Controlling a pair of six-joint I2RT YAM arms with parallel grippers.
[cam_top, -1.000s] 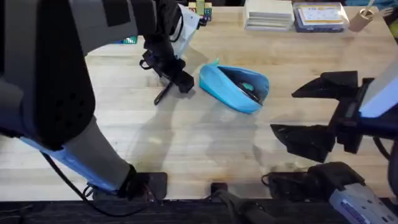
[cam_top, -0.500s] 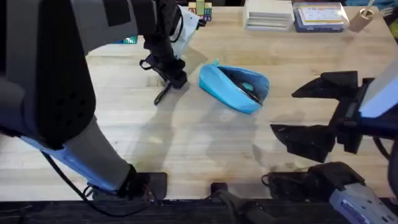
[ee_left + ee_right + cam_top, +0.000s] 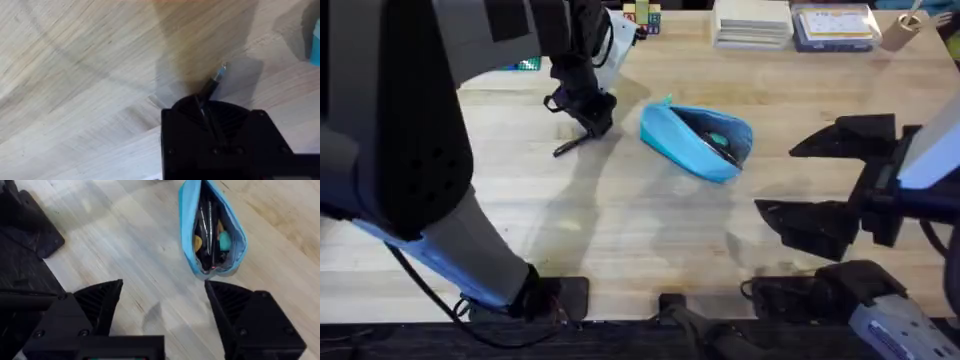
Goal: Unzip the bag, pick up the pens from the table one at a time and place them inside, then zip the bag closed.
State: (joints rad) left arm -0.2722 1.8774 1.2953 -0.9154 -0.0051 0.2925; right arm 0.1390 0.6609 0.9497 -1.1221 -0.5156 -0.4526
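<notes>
I am holding one pen tight in my left pincer; next I am carrying it over into the open bag beside it, while my right pincer is waiting wide open and empty

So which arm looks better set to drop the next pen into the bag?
The left. Its gripper is shut on a pen just beside the open bag. The right gripper is open with nothing between its fingers, nearer the table's front edge.
</notes>
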